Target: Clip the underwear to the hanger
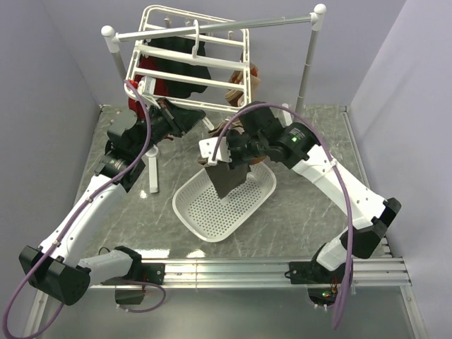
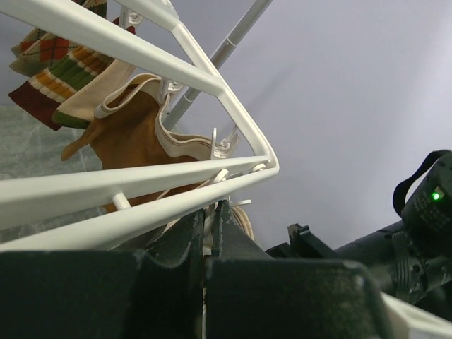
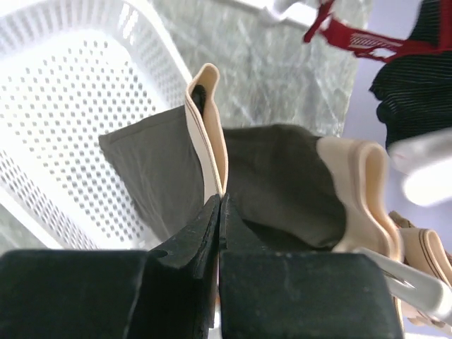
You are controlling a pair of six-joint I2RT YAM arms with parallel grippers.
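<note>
Pinching a fold of the pale waistband [image 3: 208, 127], the right claw [image 3: 220, 201] is fully closed on the underwear [image 3: 275, 176]; the dark fabric hangs below and to both sides of the fingers, in the air above the white perforated basket [image 3: 63, 106] on the worktop [image 1: 304, 205], near the hanger but not yet clipped to it. The left claw [image 2: 210, 212] is closed narrow on a sliver of white plastic at the lower corner of the hanger [image 2: 141, 180]; whether clip or bar cannot be told. The frame hangs tilted from the grey rail [image 1: 212, 28], with an orange-brown garment [image 2: 134, 134] already clipped just beside that corner.

Risks, as judged: the hold takes only the waistband's edge, so a tug against a clip could pull the fabric free and drop it into the basket; the tilted frame may swing if the left hold slackens; the neighbouring garment could be caught in the same clip; the two wrists work close together and could foul each other.
</note>
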